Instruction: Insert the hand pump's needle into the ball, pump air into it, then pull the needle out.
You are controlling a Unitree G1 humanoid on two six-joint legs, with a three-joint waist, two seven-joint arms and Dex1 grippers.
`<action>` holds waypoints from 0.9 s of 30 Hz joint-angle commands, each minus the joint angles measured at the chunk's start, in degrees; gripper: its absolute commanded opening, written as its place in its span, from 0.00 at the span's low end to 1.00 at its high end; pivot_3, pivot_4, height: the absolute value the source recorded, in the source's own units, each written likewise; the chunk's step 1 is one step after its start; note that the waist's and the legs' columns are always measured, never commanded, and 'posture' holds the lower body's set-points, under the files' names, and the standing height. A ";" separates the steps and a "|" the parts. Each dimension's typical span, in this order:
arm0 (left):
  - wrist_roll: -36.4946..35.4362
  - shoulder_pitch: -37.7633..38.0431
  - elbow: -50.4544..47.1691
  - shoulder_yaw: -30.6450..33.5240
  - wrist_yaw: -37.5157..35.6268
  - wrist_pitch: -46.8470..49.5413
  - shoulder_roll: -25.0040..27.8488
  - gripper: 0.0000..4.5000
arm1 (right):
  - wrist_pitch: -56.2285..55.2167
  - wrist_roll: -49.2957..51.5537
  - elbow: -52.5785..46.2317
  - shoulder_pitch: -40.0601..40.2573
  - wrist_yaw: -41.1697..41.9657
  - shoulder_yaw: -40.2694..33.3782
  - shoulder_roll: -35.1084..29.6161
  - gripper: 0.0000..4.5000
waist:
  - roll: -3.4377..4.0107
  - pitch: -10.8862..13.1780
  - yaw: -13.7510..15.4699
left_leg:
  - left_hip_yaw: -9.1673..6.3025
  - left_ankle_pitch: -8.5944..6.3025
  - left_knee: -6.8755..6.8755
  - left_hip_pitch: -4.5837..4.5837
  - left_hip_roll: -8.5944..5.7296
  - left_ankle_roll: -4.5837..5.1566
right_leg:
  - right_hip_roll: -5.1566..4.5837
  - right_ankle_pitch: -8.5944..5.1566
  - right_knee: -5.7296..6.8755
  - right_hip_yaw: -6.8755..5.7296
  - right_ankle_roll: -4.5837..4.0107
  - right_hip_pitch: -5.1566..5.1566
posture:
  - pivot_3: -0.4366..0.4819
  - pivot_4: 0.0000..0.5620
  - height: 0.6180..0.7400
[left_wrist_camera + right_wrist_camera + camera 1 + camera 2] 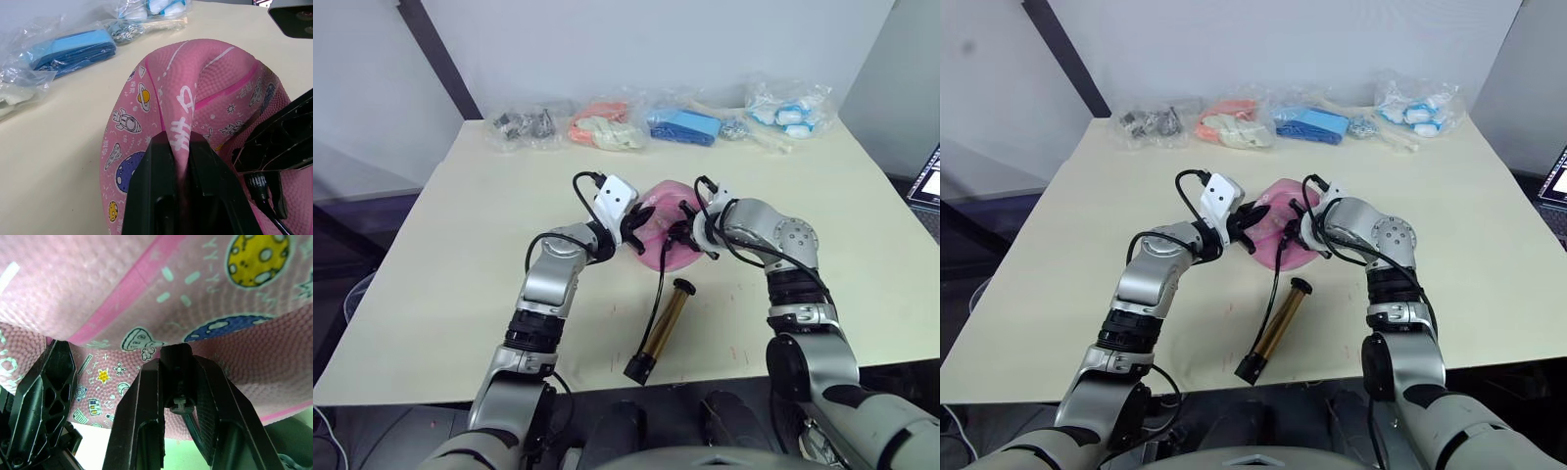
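1. Nearest, the hand pump (665,329) lies flat on the cream table (431,284), close to the front edge, its gold-bronze barrel slanted, one black end toward the edge and the other toward the ball.
2. A thin black hose (658,284) runs up from the pump to the right gripper.
3. Just beyond the pump, mid-table, sits the ball (658,231), pink with rocket, planet and star prints, dented and folded rather than round.
4. The left gripper (180,161) is closed tight on a raised fold of the ball's skin; the pink rubber is pinched between its two black fingers (155,186) on the ball's left side.
5. The right gripper (177,377) is at the ball's right side, its fingers (146,406) nearly together, clamping the small black fitting (177,399) at the hose's end against the ball's surface.
6. The needle itself is hidden between the fingers and the rubber, so I cannot tell whether it is in the valve.
7. The two grippers are near each other, with the folded ball between them.
8. Farthest, along the back edge, lies a row of clear plastic bags (690,124) holding dark, orange, blue and white items.
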 commanded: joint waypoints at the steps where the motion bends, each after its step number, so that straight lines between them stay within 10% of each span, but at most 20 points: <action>1: -1.47 2.48 0.93 -7.89 -4.91 1.83 -3.17 0.01 | -3.35 -5.56 3.17 -1.16 2.75 -0.93 1.37 0.07 | -0.01 -0.03 -0.01 | -0.01 0.00 -0.03 0.02 0.01 0.00 | 0.02 -0.01 -0.01 0.00 0.01 0.00 | 0.48 0.27 1.00; 27: 1.03 -0.19 7.52 -7.16 -5.82 -3.04 -2.13 0.01 | 13.67 -8.81 -17.78 6.11 13.05 1.48 -1.81 0.07 | 0.42 0.38 1.55 | -0.27 0.01 -0.32 -0.17 0.01 -0.03 | 0.04 0.00 -0.41 -0.07 0.03 -0.11 | 0.48 0.27 1.00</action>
